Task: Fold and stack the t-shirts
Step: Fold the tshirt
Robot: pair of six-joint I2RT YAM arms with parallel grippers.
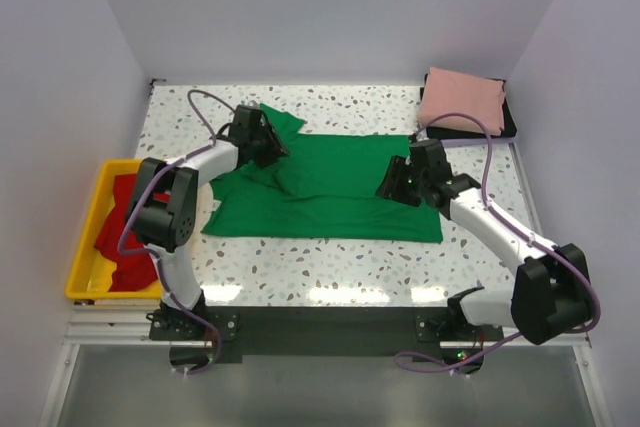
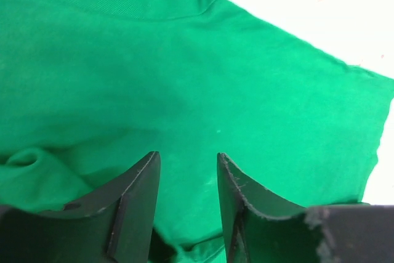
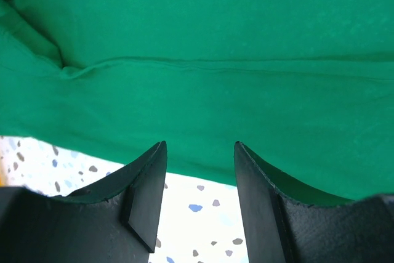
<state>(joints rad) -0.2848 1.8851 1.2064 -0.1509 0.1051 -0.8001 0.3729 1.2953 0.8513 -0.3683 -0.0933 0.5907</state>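
The bright green t-shirt (image 1: pixel 330 192) lies spread across the middle of the table, its upper left part bunched. My left gripper (image 1: pixel 268 143) is open just above that bunched part; the left wrist view shows green cloth (image 2: pixel 184 78) between and beyond its fingers. My right gripper (image 1: pixel 393 185) is open at the shirt's right edge; in the right wrist view the hem (image 3: pixel 203 121) crosses between its fingers. The salmon pink t-shirt (image 1: pixel 462 100) lies folded at the back right. The red t-shirt (image 1: pixel 125 232) lies crumpled in the yellow tray (image 1: pixel 88 217).
The pink shirt rests on a dark pad (image 1: pixel 508 117) by the right wall. The yellow tray sits at the table's left edge. Speckled tabletop (image 1: pixel 330 267) shows in front of the green shirt. White walls enclose the table on three sides.
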